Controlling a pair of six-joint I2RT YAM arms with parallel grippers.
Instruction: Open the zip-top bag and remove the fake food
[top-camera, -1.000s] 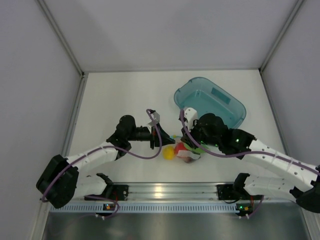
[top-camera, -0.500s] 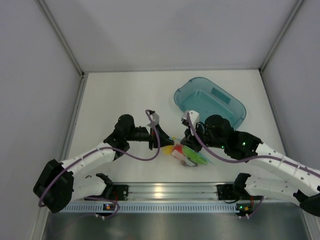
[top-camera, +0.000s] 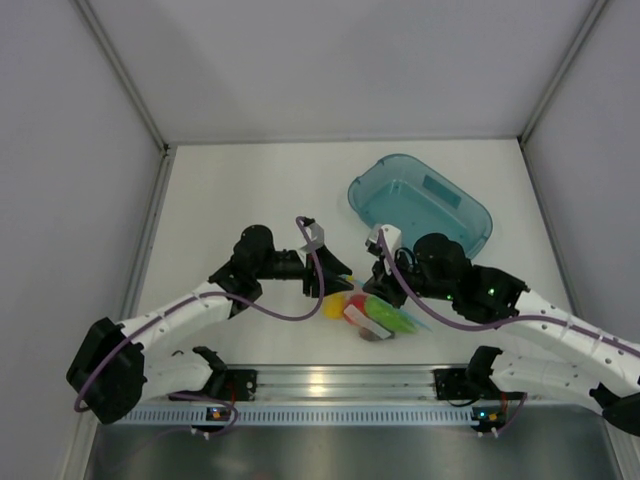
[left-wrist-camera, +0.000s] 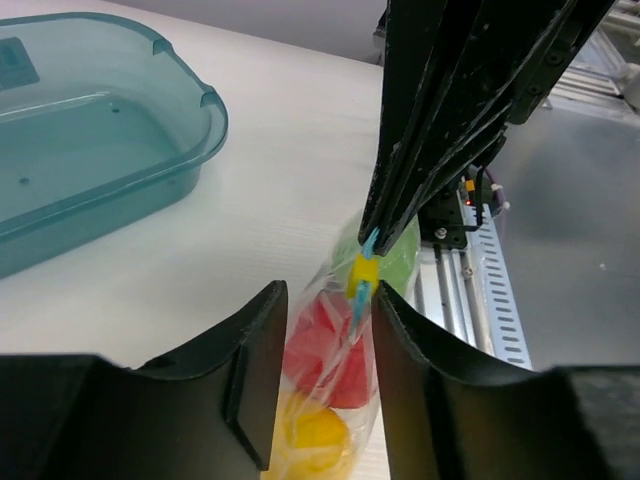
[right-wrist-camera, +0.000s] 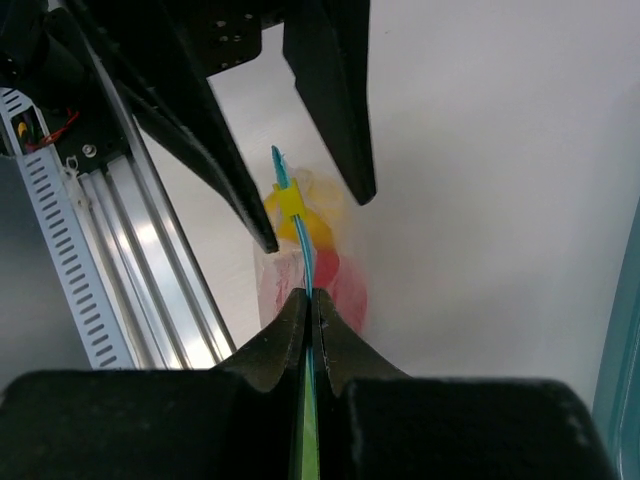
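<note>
— Two grippers: how are they set?
— The zip strip (right-wrist-camera: 298, 225) is pinched by the right gripper (right-wrist-camera: 308, 300); the left gripper (left-wrist-camera: 327, 295) is spread, astride it.
— The zip-top bag (top-camera: 378, 318)?
— Found between them, near the table's (top-camera: 230, 190) front edge, fake food (left-wrist-camera: 325, 345) inside.

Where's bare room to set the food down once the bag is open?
Free: the tray, which is empty, and the bare table left of it, beyond the left hand. Crowded: the near middle by the rail, where the right hand pinches the bag and the left hand straddles it.
</note>
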